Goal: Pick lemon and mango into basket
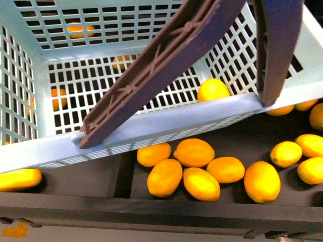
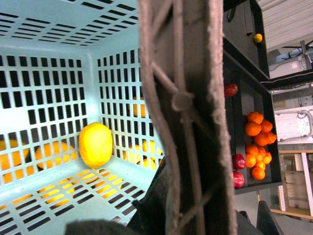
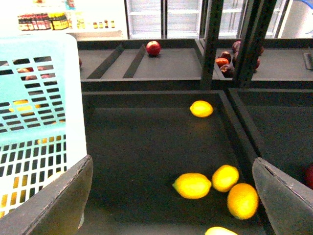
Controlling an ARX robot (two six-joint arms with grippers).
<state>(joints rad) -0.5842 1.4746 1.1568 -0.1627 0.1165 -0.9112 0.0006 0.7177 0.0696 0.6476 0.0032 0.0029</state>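
Observation:
The turquoise basket [image 1: 151,126] hangs tilted over the fruit shelf, and my left gripper [image 2: 190,213] is shut on its brown handle [image 2: 186,112]. One yellow oval fruit [image 2: 95,144] lies in a basket corner [image 1: 213,89]; whether it is a lemon or a mango I cannot tell. Below the basket lie several yellow-orange mangoes [image 1: 194,152], with lemons [image 1: 285,154] further right. My right gripper [image 3: 171,205] hangs open over a dark bin, a pointed lemon [image 3: 193,185] and two more yellow fruits lying between its fingers [image 3: 286,200]. The basket wall [image 3: 34,122] is beside it.
The shelf's dark front rail [image 1: 161,209] runs below the mangoes. A lone lemon [image 3: 201,108] lies further back in the bin. Raised dividers [image 3: 234,122] split the bins. Red fruit [image 3: 153,48] sits on the shelf behind, and oranges [image 2: 257,125] fill another bin.

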